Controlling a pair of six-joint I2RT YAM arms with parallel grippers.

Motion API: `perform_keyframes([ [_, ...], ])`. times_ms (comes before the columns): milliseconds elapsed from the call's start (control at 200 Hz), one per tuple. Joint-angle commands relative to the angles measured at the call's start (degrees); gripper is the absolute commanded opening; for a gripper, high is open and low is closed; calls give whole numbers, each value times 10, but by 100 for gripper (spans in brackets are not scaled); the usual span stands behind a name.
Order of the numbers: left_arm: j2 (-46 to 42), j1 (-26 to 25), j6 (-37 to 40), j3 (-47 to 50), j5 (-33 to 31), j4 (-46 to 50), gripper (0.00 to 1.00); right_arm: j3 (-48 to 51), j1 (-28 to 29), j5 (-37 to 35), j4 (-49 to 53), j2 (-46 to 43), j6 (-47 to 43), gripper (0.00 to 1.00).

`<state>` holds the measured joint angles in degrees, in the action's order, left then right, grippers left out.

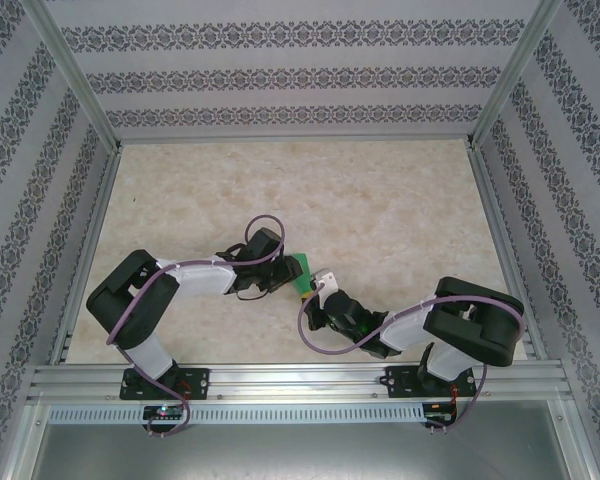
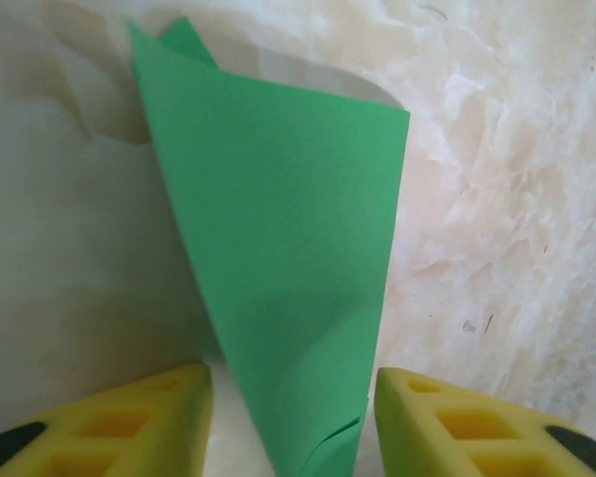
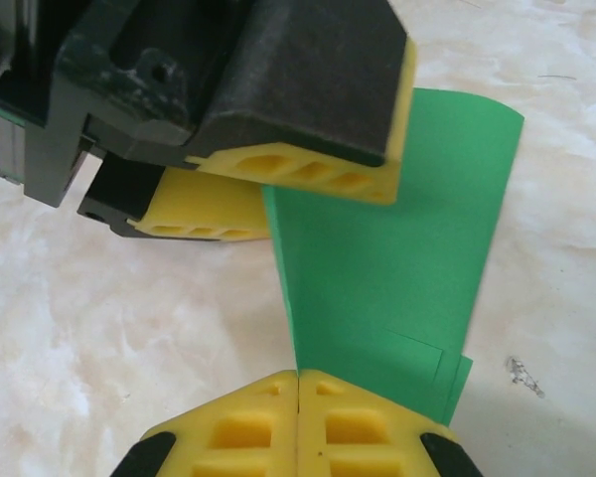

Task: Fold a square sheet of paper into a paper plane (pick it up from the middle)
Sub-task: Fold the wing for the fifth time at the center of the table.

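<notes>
Paper plane (image 1: 302, 268): thin bright-green sheet, creased to a taper. Stood on edge over the bench (image 1: 380, 190), near its front middle. Pale, marbled, matte bench top, boxed in by walls (image 1: 280, 80) papered in grey floral bands and by aluminium rails (image 1: 280, 378). Was flanked by yellow foam left fingers (image 2: 129, 422), set apart and not gripping. Was pinched at one edge by right fingers (image 3: 248, 427), pressed shut.

The table (image 1: 380, 200) is showing off a cream marbled top with faint veins running through it. The half-folded green paper plane (image 1: 302, 266) is sitting just beyond the middle of the aluminium rail (image 1: 300, 380), honestly can't tell if it's touching the tabletop.
</notes>
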<state>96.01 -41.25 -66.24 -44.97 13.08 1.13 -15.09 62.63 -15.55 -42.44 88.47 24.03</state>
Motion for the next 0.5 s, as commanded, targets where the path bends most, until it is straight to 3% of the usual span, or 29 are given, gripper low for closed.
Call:
perform_keyframes([
  [0,-10,5,-1,-11,7,-11,39,-10,8,-16,17,-11,-16,0],
  [110,-13,5,4,-14,6,-1,32,-7,10,-12,17,-17,-24,5],
  [325,-14,5,6,-17,12,4,32,-11,20,-17,71,-48,-70,13],
  [500,-16,5,7,-22,14,9,24,-12,26,-49,115,-69,-87,30],
])
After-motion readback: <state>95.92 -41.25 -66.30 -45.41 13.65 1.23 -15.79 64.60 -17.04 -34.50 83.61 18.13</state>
